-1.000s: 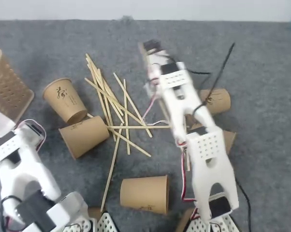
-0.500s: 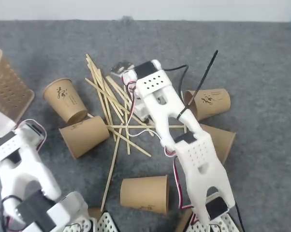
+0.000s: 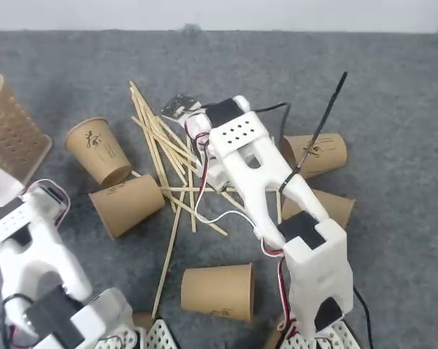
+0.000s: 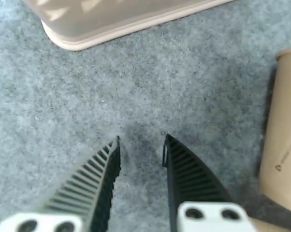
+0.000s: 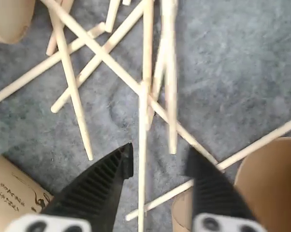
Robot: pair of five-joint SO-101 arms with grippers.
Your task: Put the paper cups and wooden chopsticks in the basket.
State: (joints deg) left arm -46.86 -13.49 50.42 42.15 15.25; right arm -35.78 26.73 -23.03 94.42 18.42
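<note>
Several wooden chopsticks lie crossed in a loose pile mid-table. Several paper cups surround them: one and another to the left, one in front, two on the right. The tan basket stands at the far left. My right gripper hangs open just above the chopsticks, one stick running between its fingers. My left gripper is open over bare carpet, between the basket's base and a lying cup.
Grey carpet covers the table. The right arm stretches from the front edge over the right-hand cups, trailing loose wires. The left arm sits folded at the front left. Two cup rims flank the right gripper.
The right arm has risen a little and turned its gripper, staying near the chopstick pile. The left arm has not moved.
</note>
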